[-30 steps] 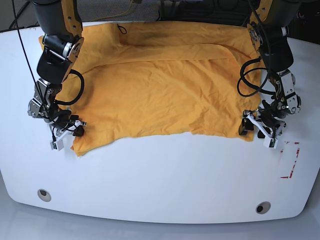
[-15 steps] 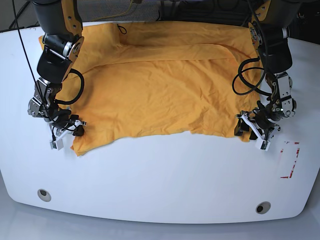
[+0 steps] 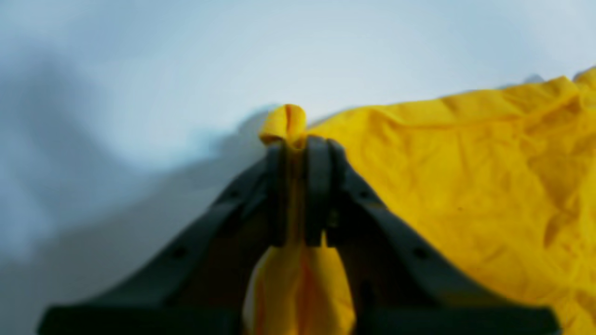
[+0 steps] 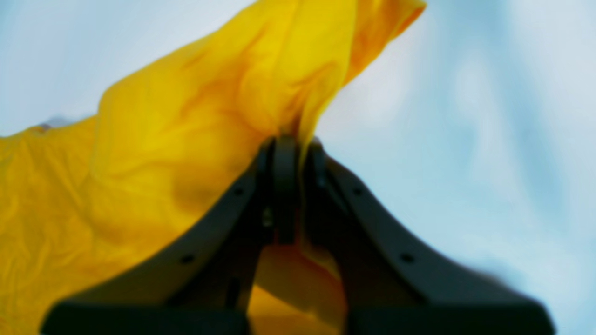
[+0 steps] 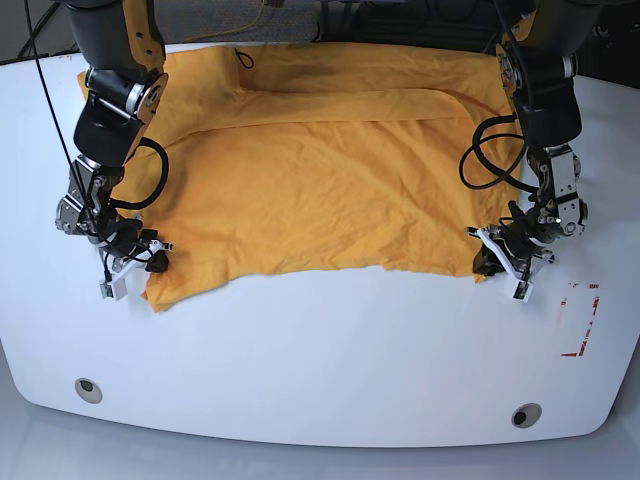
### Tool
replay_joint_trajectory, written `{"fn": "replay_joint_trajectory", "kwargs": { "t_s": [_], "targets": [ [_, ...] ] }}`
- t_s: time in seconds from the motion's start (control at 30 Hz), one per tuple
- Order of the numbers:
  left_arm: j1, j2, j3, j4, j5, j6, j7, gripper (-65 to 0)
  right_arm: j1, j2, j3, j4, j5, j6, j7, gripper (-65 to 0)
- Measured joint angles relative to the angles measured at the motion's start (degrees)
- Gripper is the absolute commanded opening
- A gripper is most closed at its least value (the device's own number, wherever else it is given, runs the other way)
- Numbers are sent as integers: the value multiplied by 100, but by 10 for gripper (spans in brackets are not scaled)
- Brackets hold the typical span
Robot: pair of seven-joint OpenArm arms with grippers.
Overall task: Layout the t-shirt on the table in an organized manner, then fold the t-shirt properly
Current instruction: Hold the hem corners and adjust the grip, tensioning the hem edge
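Both tools, left tool (image 3: 295,186) and right tool (image 4: 293,186), pinch near corners of the wrinkled orange-yellow t-shirt (image 5: 320,170).

Left claw (image 3: 295,144) and right claw (image 4: 291,144) both clamp the t-shirt (image 5: 320,170) low.

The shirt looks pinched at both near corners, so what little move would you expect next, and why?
Probably both arms stay low and the left one pulls outward to stretch the near hem flat. The left gripper and right gripper are each shut on a corner of the shirt, which lies fairly flat on the table, so the hem looks ready to be pulled straight.
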Motion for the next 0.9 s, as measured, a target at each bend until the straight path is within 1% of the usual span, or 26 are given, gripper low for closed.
{"fn": "replay_joint_trajectory", "kwargs": {
  "t_s": [0.13,0.33,0.37,0.43,0.47,0.53,0.7,0.83,0.9],
  "targets": [
    [9,2,-2,61,0,0,22,-623,0,0,0,0,0,0,2,-613],
    [170,63,-166,590,188,-39,308,-623,0,-2,0,35,2,0,-28,-615],
    [197,66,-199,664,214,-39,328,-623,-13,-4,4,114,2,-2,-136,-615],
    [240,66,-254,798,240,-39,356,-623,-35,-22,7,382,-7,0,-518,-615],
    [271,66,-273,905,243,-39,374,-623,-63,-35,9,573,-55,-4,-745,-615],
    [334,61,-291,1174,243,-39,365,-623,-142,-39,15,1056,-92,-2,-1021,-615],
    [533,66,-293,1840,236,-39,345,-623,-273,-20,33,2116,-9,2,-1434,-615],
    [678,105,-284,2221,219,-39,352,-623,-315,-35,42,2535,0,0,-1709,-615],
    [743,153,-295,2389,219,-37,492,-623,-352,-85,42,2704,-2,2,-1891,-615]
  ]
}}
